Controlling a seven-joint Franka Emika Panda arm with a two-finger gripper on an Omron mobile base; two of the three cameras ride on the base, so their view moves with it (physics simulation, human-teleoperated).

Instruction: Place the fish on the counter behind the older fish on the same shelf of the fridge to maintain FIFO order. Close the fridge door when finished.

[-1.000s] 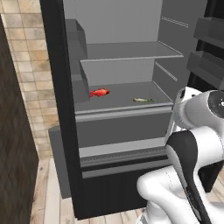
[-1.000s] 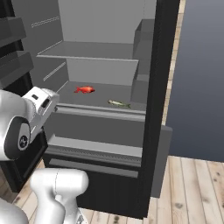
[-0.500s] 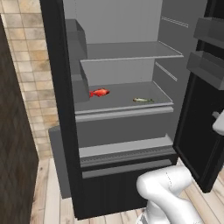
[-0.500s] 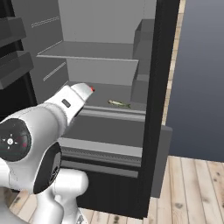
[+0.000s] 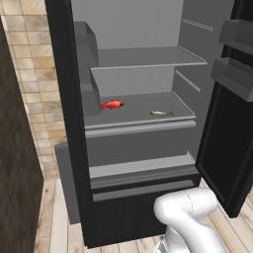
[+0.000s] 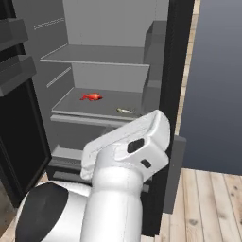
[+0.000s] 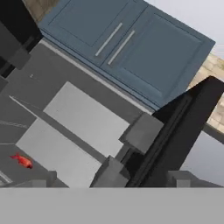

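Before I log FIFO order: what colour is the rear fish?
Bright red-orange fish, clearest in the left base view.

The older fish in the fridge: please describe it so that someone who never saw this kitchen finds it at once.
Look into the tall black fridge with its doors open and find the wide flat grey shelf at mid height. Two fish lie there: the older fish is the slim pale greenish-grey one near the front lip, unlike the bright red-orange fish further back.

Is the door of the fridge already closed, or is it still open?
Open. The fridge door stands swung out, and the shelf inside shows both the red fish and the pale older fish.
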